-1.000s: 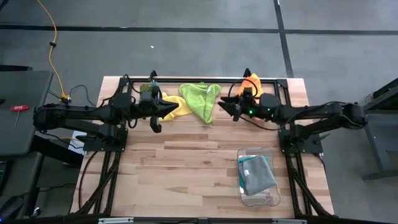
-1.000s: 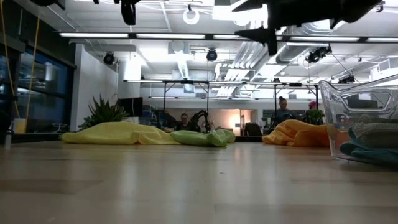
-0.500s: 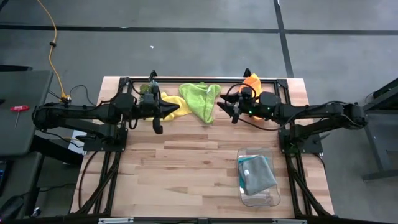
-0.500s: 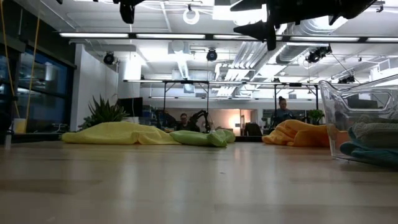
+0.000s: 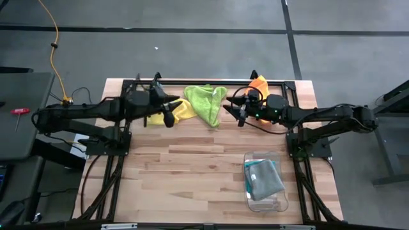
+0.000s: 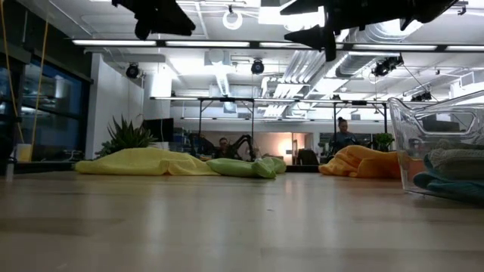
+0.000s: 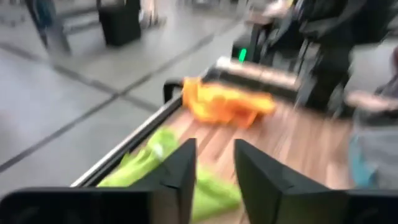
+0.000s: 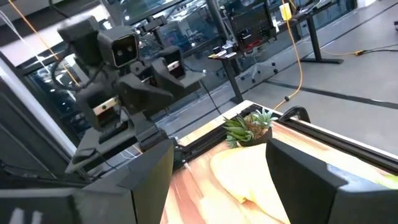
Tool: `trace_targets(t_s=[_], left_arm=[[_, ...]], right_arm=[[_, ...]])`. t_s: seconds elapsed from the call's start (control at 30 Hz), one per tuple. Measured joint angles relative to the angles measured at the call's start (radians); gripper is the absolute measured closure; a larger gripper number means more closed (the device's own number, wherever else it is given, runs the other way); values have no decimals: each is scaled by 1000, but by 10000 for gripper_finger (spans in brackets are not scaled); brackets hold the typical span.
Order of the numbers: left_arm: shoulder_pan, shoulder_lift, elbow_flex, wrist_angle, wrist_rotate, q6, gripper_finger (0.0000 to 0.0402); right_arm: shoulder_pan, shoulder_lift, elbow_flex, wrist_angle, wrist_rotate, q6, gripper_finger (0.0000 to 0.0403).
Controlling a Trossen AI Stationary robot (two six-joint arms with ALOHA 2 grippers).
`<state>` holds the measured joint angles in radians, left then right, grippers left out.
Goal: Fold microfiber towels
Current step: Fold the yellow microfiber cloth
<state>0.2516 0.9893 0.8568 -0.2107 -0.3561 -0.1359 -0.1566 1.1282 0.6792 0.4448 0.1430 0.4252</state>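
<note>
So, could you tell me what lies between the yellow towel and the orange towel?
The lime green towel, seen in the high view between the yellow towel and orange towel.

High cam straight down over whole wooden table [image 5: 192, 172]; low cam at tabletop level, facing the room. Wrist cams look forward, close. All share the crumpled lime-green microfiber towel [image 5: 206, 102].

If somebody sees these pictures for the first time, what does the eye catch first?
Three bright cloths along the table's far edge: the yellow towel, the lime green towel and the orange towel. Both dark arms hang above them, the left pincer over the yellow one, the right pincer open.
</note>
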Motion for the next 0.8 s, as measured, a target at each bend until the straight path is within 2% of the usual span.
trace_targets(t_s=[0.17,0.37,0.53,0.8], left_arm=[[58,139,80,-195,-14,11,215],[124,338,75,-289,-8,-179,146],[130,494,75,-389,-75,-381,138],[112,624,75,-374,-101,-615,154]], right_arm=[[0,0,0,-4,13,1,155],[0,0,0,-31,13,23,155],[0,0,0,-68,12,39,155],[0,0,0,-82,26,46,155]])
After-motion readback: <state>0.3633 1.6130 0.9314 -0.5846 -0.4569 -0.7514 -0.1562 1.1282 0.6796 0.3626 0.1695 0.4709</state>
